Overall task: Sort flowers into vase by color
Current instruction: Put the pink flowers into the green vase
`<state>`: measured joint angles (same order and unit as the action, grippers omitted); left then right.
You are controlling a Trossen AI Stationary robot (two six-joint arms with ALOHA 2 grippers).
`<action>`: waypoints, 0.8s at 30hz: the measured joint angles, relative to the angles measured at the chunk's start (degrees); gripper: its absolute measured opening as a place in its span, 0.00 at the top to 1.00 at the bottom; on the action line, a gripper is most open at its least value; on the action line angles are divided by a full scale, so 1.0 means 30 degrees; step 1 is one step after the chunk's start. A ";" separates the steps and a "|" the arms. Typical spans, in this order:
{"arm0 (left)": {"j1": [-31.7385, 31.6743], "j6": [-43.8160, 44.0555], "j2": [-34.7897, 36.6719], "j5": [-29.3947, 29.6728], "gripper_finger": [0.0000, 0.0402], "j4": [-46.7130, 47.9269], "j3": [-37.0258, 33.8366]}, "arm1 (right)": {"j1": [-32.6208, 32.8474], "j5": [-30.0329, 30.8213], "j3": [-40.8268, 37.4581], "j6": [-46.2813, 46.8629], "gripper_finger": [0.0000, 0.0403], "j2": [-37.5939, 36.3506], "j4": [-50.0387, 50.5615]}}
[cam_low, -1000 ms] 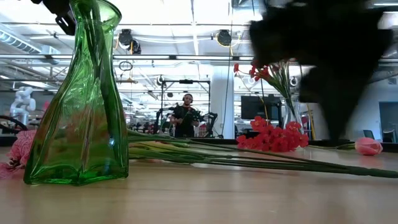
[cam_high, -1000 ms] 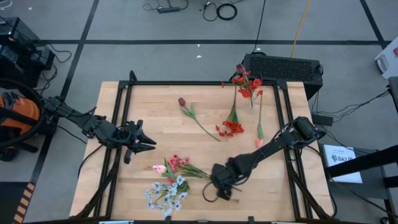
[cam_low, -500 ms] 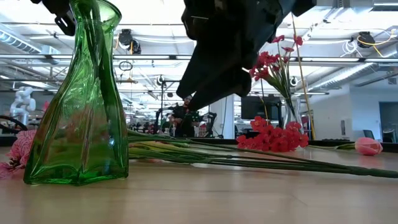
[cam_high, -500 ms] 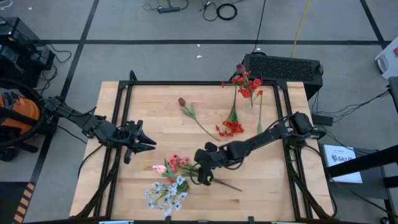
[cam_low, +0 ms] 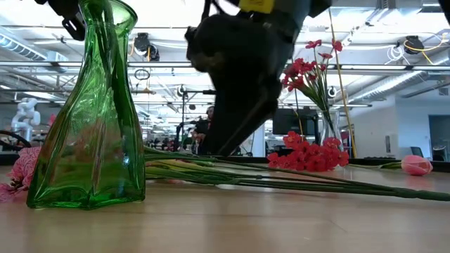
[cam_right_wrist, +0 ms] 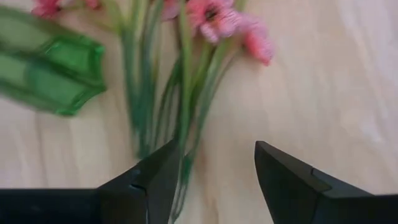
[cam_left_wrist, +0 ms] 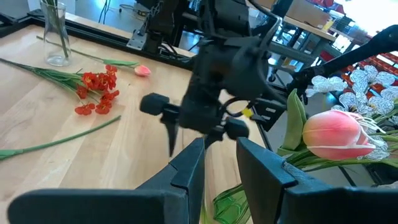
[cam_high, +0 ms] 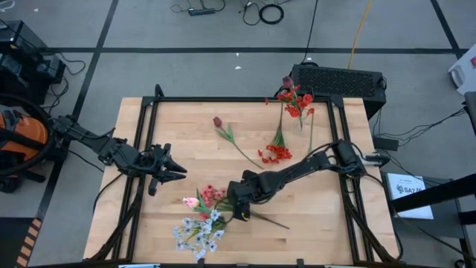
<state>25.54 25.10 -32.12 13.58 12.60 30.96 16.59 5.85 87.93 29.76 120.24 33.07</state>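
The table point(cam_high: 178, 130) is pale wood with a fine grain and a smooth, faintly shiny finish; its frame point(cam_high: 223, 99) looks like black matt metal; just beside the right gripper point(cam_right_wrist: 211, 165), the vase point(cam_low: 90, 112) is green glass, glossy and see-through, with twisted ribs; the gripper's fingers point(cam_right_wrist: 292, 180) look like matt black plastic, smooth and hard-edged; between them, the flower stems point(cam_right_wrist: 186, 93) look like smooth green plastic; the pink petals point(cam_right_wrist: 214, 15) seem soft and matt, like cloth; near the left gripper point(cam_left_wrist: 217, 168), the pink tulip point(cam_left_wrist: 336, 135) has a smooth, slightly glossy surface.
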 joint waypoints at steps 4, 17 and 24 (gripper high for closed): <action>-0.0007 0.0007 0.0000 0.0015 0.75 0.0039 0.0000 | -0.0006 -0.0013 0.0142 0.0340 0.50 0.0272 -0.0102; -0.0007 0.0022 0.0000 -0.0022 0.75 0.0168 0.0000 | 0.0731 0.0061 0.0156 0.1167 0.50 0.0528 0.0092; -0.0007 0.0007 0.0000 -0.0036 0.75 0.0175 0.0000 | 0.0850 0.0022 0.0156 0.1376 0.50 0.1139 0.0009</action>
<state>25.52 25.12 -32.12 13.47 13.13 30.96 19.14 5.91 88.40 33.89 123.65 33.09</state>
